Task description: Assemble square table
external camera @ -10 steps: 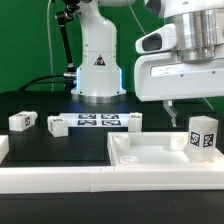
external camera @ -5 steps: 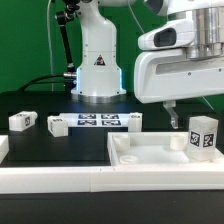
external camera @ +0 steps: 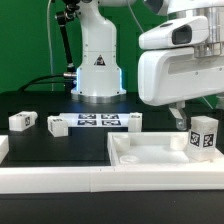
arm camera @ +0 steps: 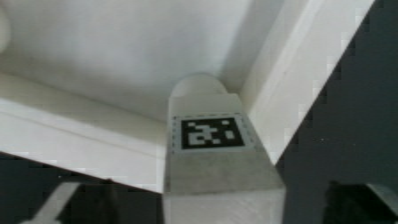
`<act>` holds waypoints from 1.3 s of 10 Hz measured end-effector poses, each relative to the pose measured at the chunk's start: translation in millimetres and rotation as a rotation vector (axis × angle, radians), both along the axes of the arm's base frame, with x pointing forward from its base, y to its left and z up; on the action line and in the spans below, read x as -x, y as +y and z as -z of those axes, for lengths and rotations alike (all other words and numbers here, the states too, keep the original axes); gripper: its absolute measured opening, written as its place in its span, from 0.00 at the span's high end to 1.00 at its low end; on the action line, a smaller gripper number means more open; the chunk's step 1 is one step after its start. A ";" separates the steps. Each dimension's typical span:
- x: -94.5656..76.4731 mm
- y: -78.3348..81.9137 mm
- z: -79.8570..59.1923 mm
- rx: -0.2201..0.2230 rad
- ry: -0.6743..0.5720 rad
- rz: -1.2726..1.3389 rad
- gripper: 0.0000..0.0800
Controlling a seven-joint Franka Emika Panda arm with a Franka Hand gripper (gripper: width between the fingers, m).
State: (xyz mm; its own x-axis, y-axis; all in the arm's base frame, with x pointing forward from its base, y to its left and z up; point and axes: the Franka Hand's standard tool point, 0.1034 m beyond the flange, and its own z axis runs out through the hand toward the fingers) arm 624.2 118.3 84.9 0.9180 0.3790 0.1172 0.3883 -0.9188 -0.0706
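The table leg stands upright inside the square tray-like top, near the tabletop's edge on the exterior view's right. The end effector straddles it, jaws wide, apparently gripping nothing. Centre the leg between the jaws, then close squarely to avoid tipping it.

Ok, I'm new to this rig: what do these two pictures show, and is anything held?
The white machine is a robot arm; its two-fingered end effector does the grasping. The exterior view looks on from off the arm; the wrist view looks along the fingers. On the black surface lie the square tabletop, three loose legs and the marker board. A fourth leg stands upright on the tabletop, near a corner. The end effector straddles it with gaps either side, so nothing is held yet.
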 end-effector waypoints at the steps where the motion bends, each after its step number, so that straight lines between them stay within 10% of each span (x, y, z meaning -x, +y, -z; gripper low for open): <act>1: 0.0 0.0 0.0 0.000 0.000 0.002 0.51; 3: -0.3 -0.4 -0.1 -0.002 0.002 0.027 0.64; 13: 1.1 -0.4 1.1 -0.074 0.079 0.816 0.64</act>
State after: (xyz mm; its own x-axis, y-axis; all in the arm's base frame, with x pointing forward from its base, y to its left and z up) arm 623.1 117.9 83.8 0.9078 -0.4177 0.0391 -0.4088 -0.9017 -0.1412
